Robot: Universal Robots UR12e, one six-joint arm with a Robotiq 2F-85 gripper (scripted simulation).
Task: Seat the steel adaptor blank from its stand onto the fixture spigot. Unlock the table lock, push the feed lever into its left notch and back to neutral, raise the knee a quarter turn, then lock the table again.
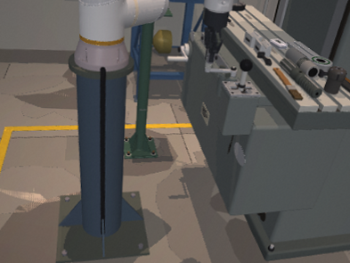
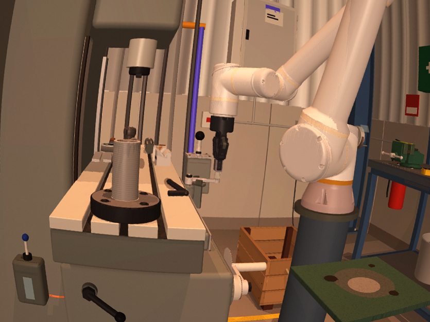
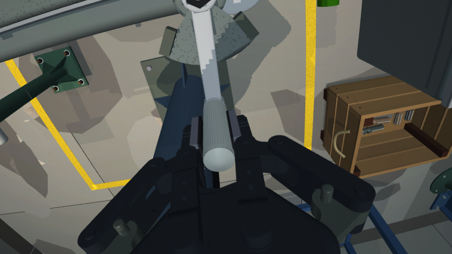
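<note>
The steel adaptor blank, a ribbed cylinder on a dark flange, stands upright on the machine table's near end; its green stand is bare. I grip the table lock handle, a pale lever with a knurled grip that sticks out from the table's front edge, with my gripper closed around its grip. The feed lever, with a black ball knob, stands upright on its box just beside my hand.
The machine's front face is close behind my gripper. My arm's pedestal and a green post stand on the floor nearby. A wooden crate sits below. Tools lie on the table.
</note>
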